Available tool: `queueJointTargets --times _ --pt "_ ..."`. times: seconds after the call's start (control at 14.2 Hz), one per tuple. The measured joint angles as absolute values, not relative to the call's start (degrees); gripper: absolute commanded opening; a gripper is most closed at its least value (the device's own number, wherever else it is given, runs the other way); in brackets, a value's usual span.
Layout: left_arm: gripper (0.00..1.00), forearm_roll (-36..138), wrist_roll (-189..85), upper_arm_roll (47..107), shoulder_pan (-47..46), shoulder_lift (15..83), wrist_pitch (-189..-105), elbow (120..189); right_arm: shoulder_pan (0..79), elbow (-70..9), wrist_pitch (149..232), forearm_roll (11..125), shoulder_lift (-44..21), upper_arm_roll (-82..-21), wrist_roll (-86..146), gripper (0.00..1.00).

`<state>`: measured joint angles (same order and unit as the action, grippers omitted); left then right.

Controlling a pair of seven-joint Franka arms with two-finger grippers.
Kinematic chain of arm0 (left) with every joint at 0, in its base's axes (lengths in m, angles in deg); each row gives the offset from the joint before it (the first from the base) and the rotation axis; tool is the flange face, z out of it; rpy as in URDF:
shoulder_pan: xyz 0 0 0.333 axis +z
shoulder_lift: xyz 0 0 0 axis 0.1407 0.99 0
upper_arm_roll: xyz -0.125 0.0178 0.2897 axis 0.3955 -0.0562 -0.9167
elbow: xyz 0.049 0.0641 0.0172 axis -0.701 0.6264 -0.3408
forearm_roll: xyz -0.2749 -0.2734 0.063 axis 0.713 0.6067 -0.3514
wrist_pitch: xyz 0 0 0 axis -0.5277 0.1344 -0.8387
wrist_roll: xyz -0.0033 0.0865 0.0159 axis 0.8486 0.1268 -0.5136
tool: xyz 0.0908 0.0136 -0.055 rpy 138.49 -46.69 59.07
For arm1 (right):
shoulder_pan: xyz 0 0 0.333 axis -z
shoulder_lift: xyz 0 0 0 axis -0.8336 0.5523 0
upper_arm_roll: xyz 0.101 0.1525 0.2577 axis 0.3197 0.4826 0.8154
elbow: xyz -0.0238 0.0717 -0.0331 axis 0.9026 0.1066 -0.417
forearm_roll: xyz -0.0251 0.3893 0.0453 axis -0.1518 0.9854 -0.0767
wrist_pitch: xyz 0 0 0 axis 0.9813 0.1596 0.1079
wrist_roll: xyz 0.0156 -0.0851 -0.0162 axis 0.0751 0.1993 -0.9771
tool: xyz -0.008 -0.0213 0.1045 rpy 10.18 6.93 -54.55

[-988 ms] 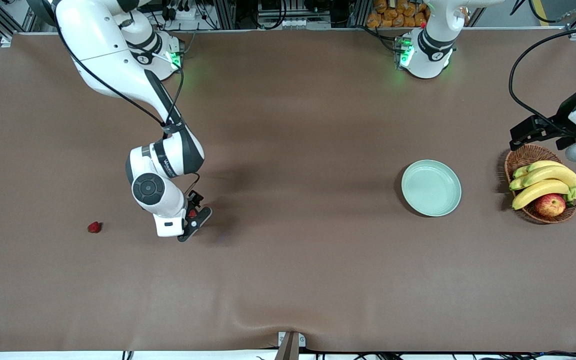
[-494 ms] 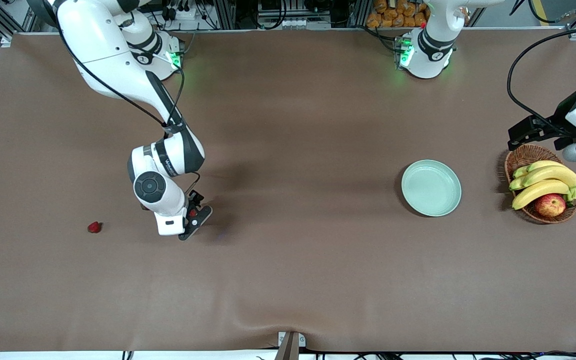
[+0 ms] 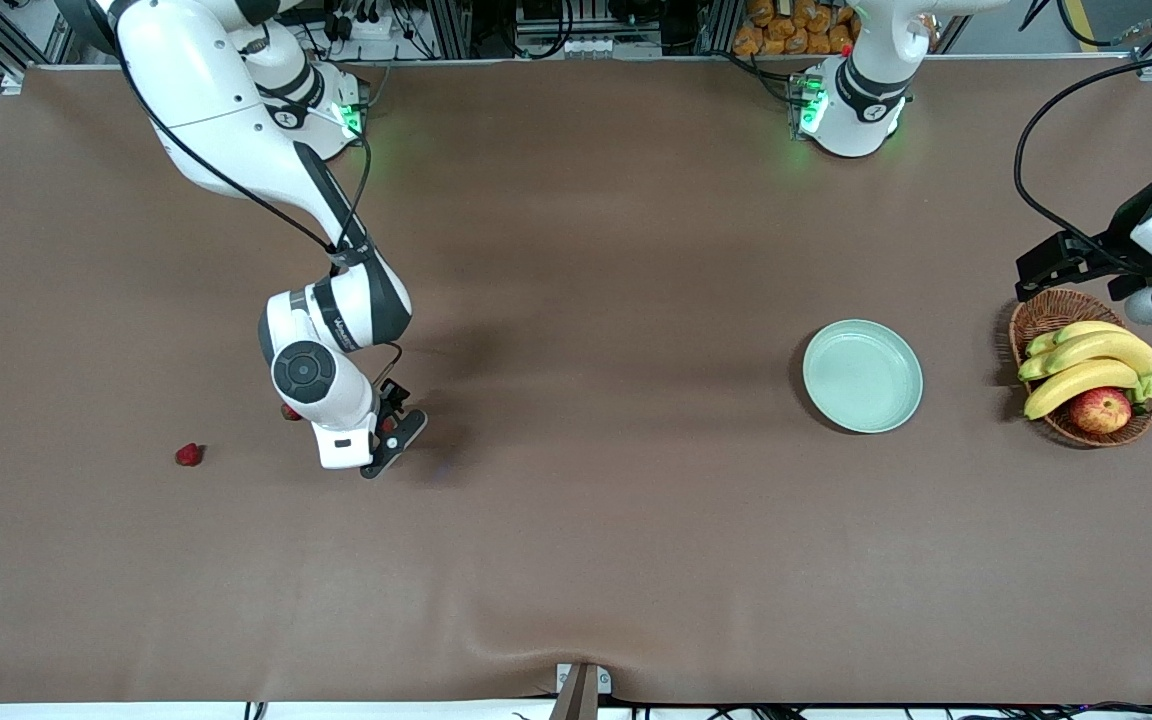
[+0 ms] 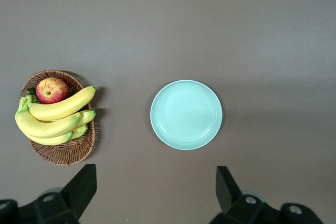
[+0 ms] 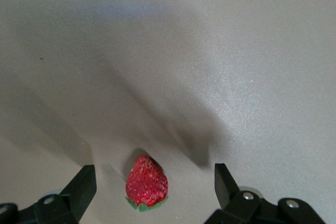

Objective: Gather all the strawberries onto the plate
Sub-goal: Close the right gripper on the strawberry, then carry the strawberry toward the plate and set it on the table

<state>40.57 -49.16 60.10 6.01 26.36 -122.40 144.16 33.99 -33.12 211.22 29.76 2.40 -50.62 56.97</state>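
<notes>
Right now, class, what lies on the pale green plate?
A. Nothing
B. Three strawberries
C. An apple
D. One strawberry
A: the plate shows only its bare surface in both the front and left wrist views; one strawberry lies on the table toward the right arm's end, and another strawberry sits between the open fingers of the right gripper.

A wide tabletop (image 3: 636, 250) covered by a plain brown mat fills nearly the whole front view. The mat shows a shallow ripple near the middle of the edge closest to the front camera, where a small metal bracket (image 3: 581, 685) sits. Aluminium framing (image 3: 456, 25), dark cables (image 3: 556, 20) and a power strip (image 3: 371, 25) run along the opposite edge. An orange-brown heap (image 3: 796, 25) stands among them. Light is even overhead, with soft shadows; green glints tint the mat at two spots.
</notes>
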Motion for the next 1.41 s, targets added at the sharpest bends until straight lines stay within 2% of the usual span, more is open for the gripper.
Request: queueJointTargets --times 0.07,0.78,1.41 --pt "1.00 40.57 -49.16 60.10 6.01 26.36 -122.40 144.16 33.99 -33.12 211.29 29.19 2.40 -50.63 56.97 0.00" --pt "1.00 40.57 -49.16 60.20 5.86 26.67 -122.40 144.16 33.75 -32.45 212.14 28.17 2.25 -50.34 52.63 0.00" --pt "1.00 40.57 -49.16 60.17 5.88 26.71 -122.32 144.18 23.05 -25.36 212.73 28.58 1.96 -49.66 21.30 0.00"
